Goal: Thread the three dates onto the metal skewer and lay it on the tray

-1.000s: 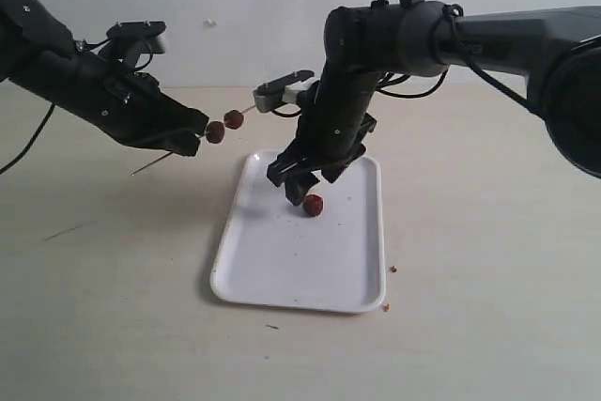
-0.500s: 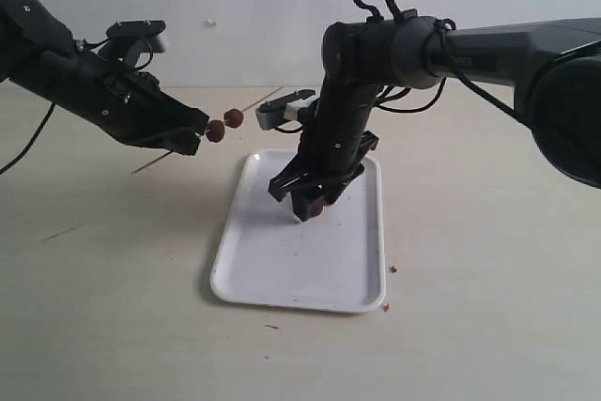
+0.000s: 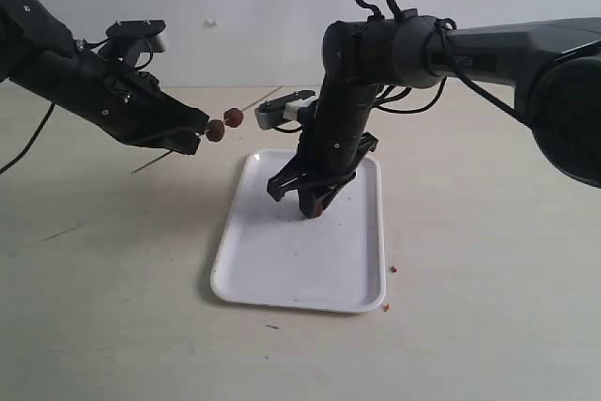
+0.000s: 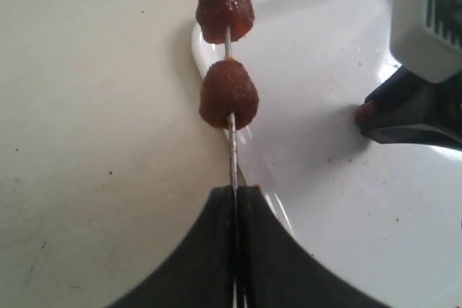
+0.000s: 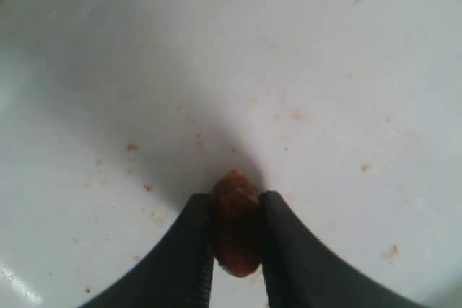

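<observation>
My left gripper [image 3: 195, 141] [image 4: 236, 191] is shut on the thin metal skewer [image 4: 232, 149], held in the air left of the white tray [image 3: 282, 265]. Two dark red-brown dates [image 3: 215, 131] [image 3: 233, 117] sit threaded on the skewer [image 3: 258, 100] just past the fingertips; in the left wrist view they show as one date [image 4: 228, 94] close to the jaws and another [image 4: 224, 11] farther out. My right gripper [image 3: 315, 208] [image 5: 236, 210] is down on the tray [image 5: 325, 70], shut on the third date [image 5: 234, 221], which is pinched between both fingers.
Small reddish crumbs [image 3: 393, 269] lie on the table by the tray's right near corner, and faint specks [image 5: 132, 148] dot the tray floor. The skewer's back end [image 3: 146, 166] sticks out behind the left gripper. The tabletop [image 3: 488, 260] is pale beige.
My right gripper came down onto the third date on the tray and closed around it. The left gripper and skewer stayed almost still.
</observation>
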You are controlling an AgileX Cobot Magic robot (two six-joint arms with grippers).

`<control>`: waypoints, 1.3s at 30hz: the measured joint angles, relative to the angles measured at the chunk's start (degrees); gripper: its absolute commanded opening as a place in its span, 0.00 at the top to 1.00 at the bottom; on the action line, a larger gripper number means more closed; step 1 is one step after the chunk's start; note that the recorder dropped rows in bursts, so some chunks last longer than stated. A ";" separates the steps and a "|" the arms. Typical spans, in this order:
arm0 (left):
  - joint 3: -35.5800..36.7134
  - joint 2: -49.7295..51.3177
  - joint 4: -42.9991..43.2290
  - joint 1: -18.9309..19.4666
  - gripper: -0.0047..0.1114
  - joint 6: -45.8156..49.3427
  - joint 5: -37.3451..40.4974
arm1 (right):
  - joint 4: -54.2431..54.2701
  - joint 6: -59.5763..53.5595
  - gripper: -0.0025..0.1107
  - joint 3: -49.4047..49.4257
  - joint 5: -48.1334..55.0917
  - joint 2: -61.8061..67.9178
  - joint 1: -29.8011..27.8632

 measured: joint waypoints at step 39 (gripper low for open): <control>2.83 0.00 -21.55 0.00 0.96 39.01 12.45 | 42.54 -20.19 0.80 0.00 9.99 -6.87 -29.86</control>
